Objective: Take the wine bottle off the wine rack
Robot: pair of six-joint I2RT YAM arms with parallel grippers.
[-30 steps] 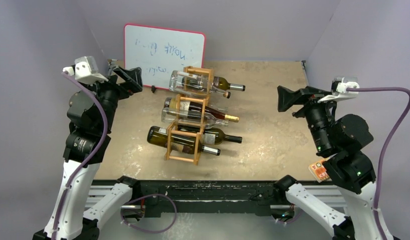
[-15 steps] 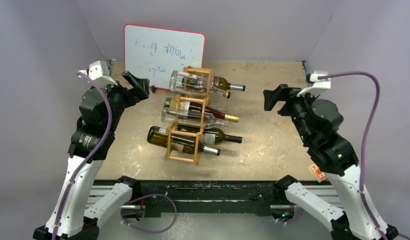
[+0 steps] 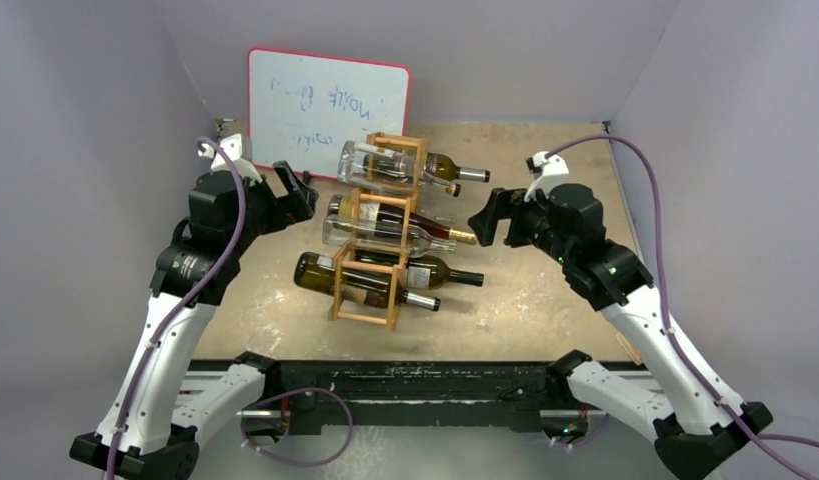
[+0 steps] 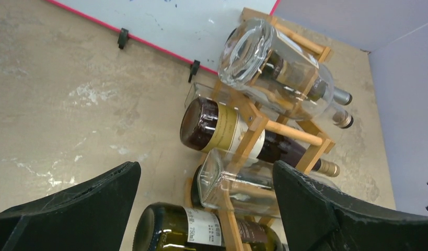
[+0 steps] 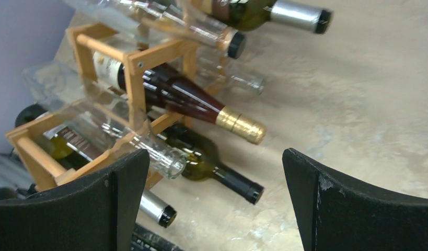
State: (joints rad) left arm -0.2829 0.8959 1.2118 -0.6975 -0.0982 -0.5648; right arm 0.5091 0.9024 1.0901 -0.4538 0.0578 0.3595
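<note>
A red-edged whiteboard [image 3: 328, 112] with faint scribbles stood on black clips [image 4: 123, 37] just beyond the left claw [image 3: 297, 188], on the mottled tan table [image 3: 545, 290].

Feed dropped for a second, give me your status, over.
Left tool open, empty. Right tool open, empty. All bottles seated in wine rack, none gripped. Nothing between tools and rack.

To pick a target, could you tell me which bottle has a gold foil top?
The dark red bottle in the middle of the wine rack; no other neck shows gold.
</note>
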